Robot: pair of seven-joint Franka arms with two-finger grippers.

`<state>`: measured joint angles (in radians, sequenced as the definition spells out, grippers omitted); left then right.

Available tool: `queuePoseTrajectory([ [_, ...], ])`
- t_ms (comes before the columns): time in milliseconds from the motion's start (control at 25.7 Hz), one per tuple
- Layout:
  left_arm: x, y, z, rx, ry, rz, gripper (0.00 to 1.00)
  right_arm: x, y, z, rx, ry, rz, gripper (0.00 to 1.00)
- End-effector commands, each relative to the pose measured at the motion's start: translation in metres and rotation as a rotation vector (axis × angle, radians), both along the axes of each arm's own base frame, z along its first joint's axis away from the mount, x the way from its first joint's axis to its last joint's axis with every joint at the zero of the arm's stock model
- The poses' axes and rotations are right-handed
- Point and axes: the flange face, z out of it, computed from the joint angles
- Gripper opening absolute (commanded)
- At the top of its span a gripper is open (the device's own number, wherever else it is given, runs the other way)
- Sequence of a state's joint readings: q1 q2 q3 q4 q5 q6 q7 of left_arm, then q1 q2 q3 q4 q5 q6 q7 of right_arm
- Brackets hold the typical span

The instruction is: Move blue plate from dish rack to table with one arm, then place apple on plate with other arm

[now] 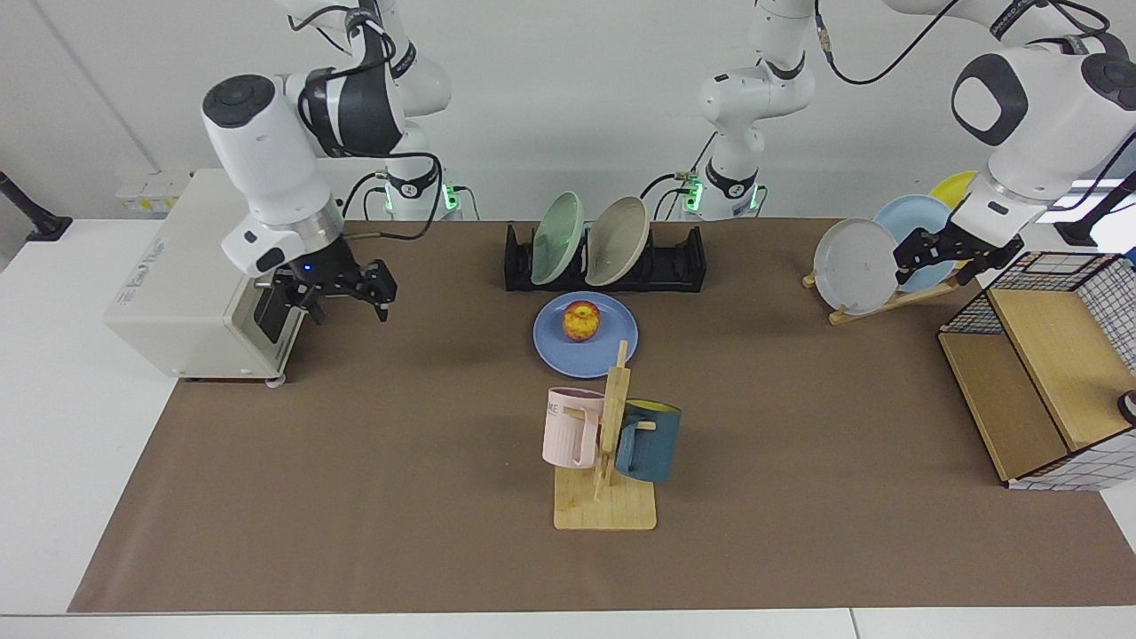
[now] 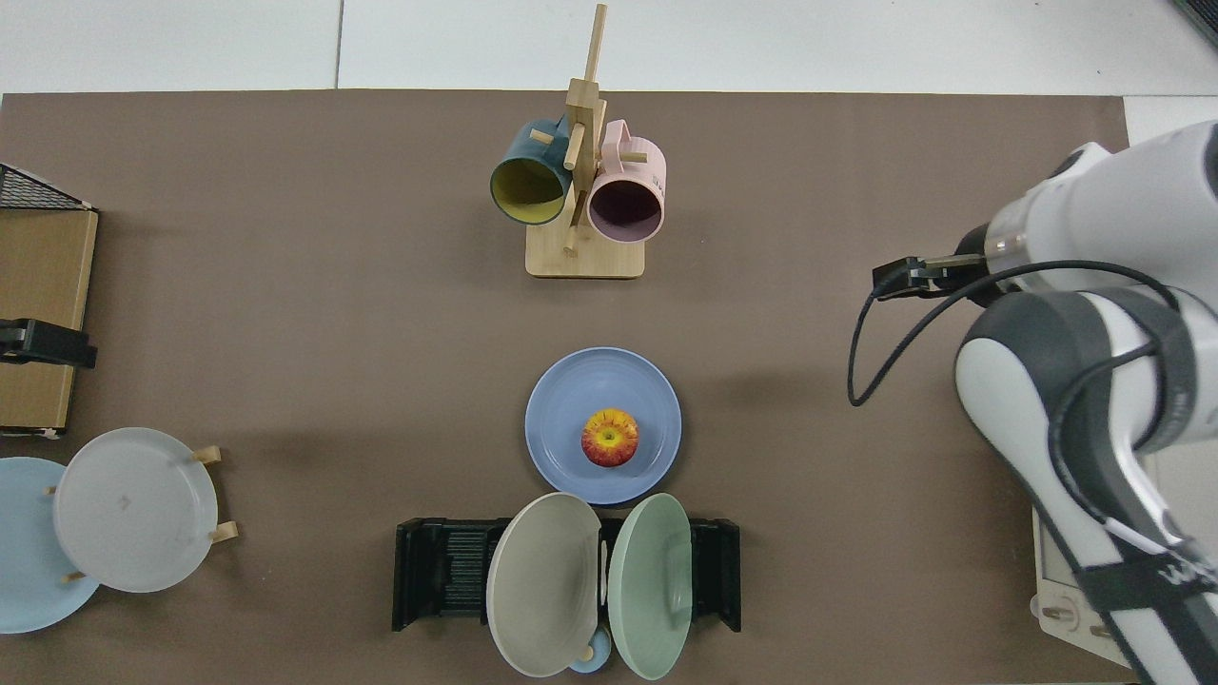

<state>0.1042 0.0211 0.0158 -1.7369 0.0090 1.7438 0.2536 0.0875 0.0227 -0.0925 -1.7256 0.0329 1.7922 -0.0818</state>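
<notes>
Apple point(image 1: 580, 320), small, round, red and yellow, sits near the middle of the round, shallow periwinkle-blue plate point(image 1: 612, 351), which lies flat on the wide brown mat of the large white table point(image 1: 373, 461). Just behind the plate stands the low black slotted dish rack point(image 1: 679, 262), holding a pale green plate point(image 1: 555, 238) and a beige plate point(image 1: 619, 240) on edge between its dividers. In front of the blue plate, a wooden mug tree point(image 1: 608, 461) carries a pink mug point(image 1: 568, 428) and a dark teal mug point(image 1: 650, 441).

Farther out, the right gripper point(image 1: 342, 288) hangs above the mat beside the cream toaster oven point(image 1: 186, 266), well apart from the apple, its fingers spread wide and holding nothing. In the top view much of this arm, with its gripper, wrist and cable, shows over the right side.

At the opposite end, the left gripper point(image 1: 951, 251) hovers in front of the slanted light wooden plate stand point(image 1: 896, 300), which bears a grey plate point(image 1: 854, 264), a sky-blue plate point(image 1: 910, 222) and a yellow plate point(image 1: 957, 188); its fingers are parted and empty. A wire-and-wood shelf basket point(image 1: 1047, 382) stands beside that stand.
</notes>
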Motion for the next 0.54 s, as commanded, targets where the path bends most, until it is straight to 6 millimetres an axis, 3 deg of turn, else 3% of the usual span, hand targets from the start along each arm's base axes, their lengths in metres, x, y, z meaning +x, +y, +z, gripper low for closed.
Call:
queuePoseTrajectory([
  [0,0.0,-0.035,0.016,-0.008,-0.031,-0.001,1.0,-0.009,-0.003,0.023,-0.01,-0.005,0.053,1.0],
  [506,0.002,-0.053,0.025,-0.001,-0.049,0.025,1.0,-0.007,0.01,0.019,-0.005,-0.026,-0.009,1.0],
])
